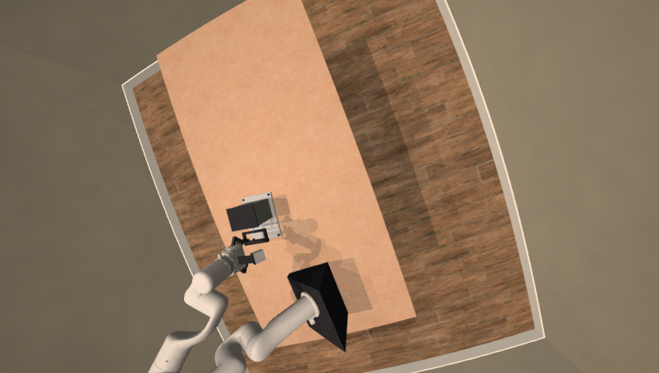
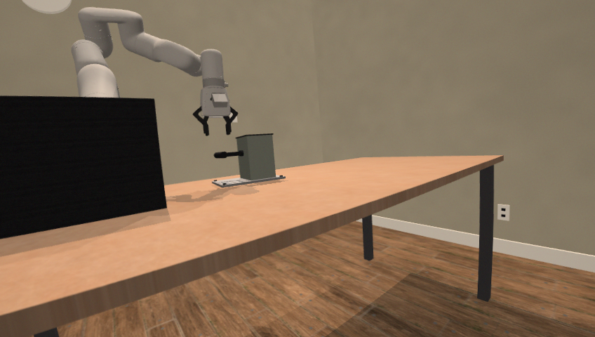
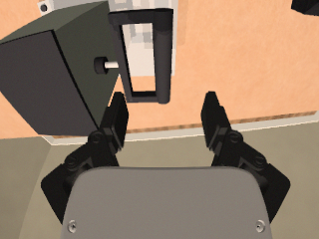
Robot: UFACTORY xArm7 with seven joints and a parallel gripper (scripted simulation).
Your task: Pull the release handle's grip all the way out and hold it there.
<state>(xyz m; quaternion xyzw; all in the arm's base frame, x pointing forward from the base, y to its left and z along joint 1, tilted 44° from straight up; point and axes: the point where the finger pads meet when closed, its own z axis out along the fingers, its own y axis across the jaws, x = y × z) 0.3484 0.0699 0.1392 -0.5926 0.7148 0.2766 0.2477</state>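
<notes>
The release handle's dark grip (image 2: pixel 223 154) sticks out level from the front of its olive housing (image 2: pixel 255 156), which stands on a grey baseplate (image 2: pixel 248 180) on the table. In the overhead view the grip (image 1: pixel 255 240) lies just in front of the housing (image 1: pixel 249 216). My gripper (image 2: pixel 217 133) points straight down and hangs in the air a little above the grip's outer end, apart from it. The fingers are open with nothing between them. In the wrist view the grip frame (image 3: pixel 165 60) lies just beyond the fingertips, with the housing (image 3: pixel 50 80) to the left.
A large black box (image 2: pixel 75 162) around the arm's base stands on the table near the handle; it also shows in the overhead view (image 1: pixel 323 300). The table's near edge runs behind the fingers in the wrist view (image 3: pixel 253 122).
</notes>
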